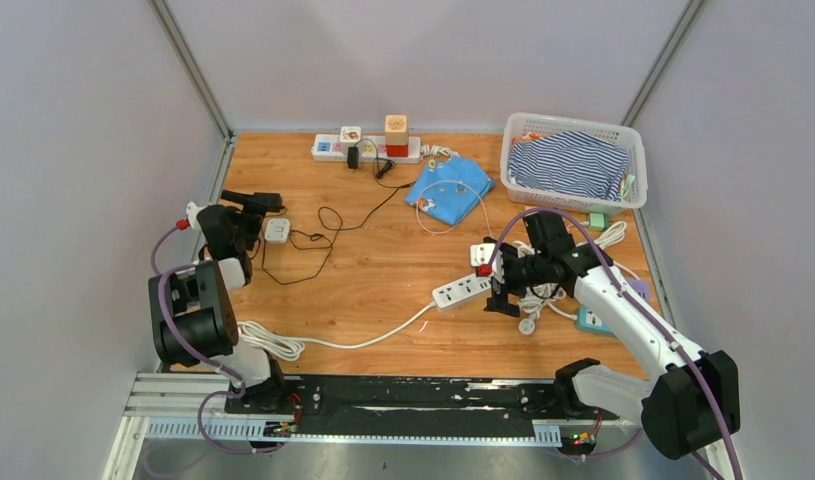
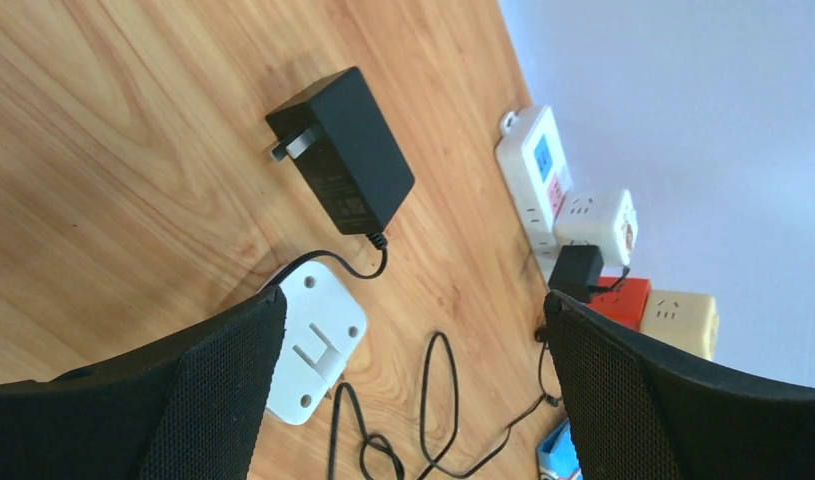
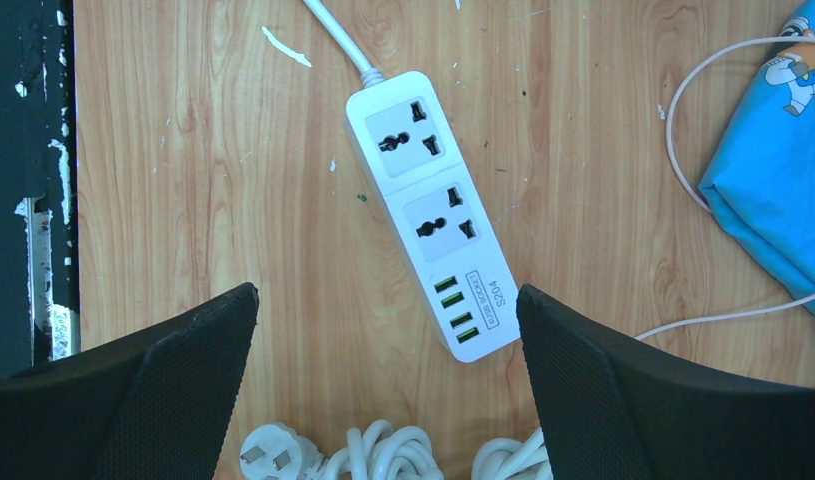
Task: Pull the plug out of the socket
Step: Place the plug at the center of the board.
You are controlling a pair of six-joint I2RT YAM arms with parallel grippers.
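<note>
The plug, a black power adapter (image 2: 343, 150), lies flat on the bench (image 1: 383, 330) with its two metal prongs (image 2: 286, 148) bare and in no socket. So the pulling looks done.

In the left wrist view its long axis runs from upper left to lower right. The prongs are at the far upper-left end, and the cord leaves the lower-right end, the one closer to the left tool (image 2: 413, 320). The adapter sits ahead of that tool and a little to the left of its centre line, with clear wood between them. The tool's fingers are spread wide with nothing between them.

A flat white square piece lies just beside the left finger, and the adapter's thin black cord (image 2: 438, 400) loops across the gap. Any retreat by this arm should go up and back, so it does not catch the cord.

Beyond the adapter, a white power strip (image 2: 538, 180) lies along the far wall with other plugs in it.

The right tool (image 3: 388, 300) is well apart on the other side of the bench, fingers also spread and holding nothing. It hangs over a second power strip (image 3: 433, 215) whose two sockets are empty. The left arm is much the nearer to the adapter.
</note>
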